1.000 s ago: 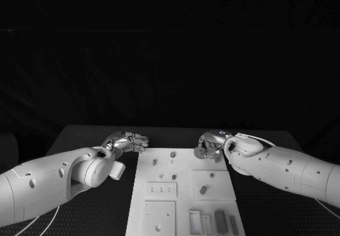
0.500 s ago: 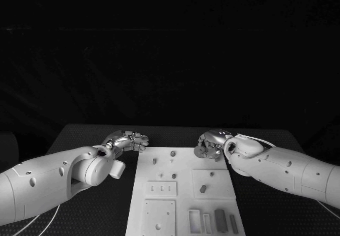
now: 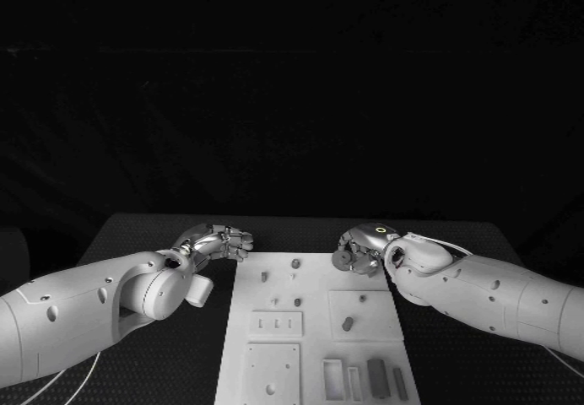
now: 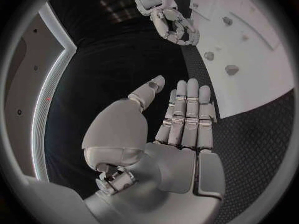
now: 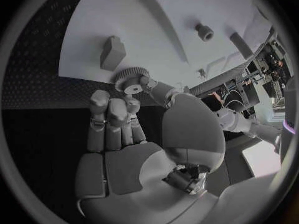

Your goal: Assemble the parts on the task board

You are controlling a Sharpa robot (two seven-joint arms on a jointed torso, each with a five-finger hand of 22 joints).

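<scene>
Gear (image 5: 129, 79) stays pinched in right hand (image 3: 361, 250); left hand (image 3: 219, 243) unmoved.

Both arms reach in toward the far end of the task board (image 3: 316, 329). The left hand (image 3: 217, 243) hovers just off its far left corner, fingers straight, holding nothing — the right hand (image 3: 363, 250), at the far right corner, pinches a small gear (image 5: 129, 80).

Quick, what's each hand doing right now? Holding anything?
Left hand: open, fingers straight, holding nothing.
Right hand: pinching a small gear over the task board.
</scene>
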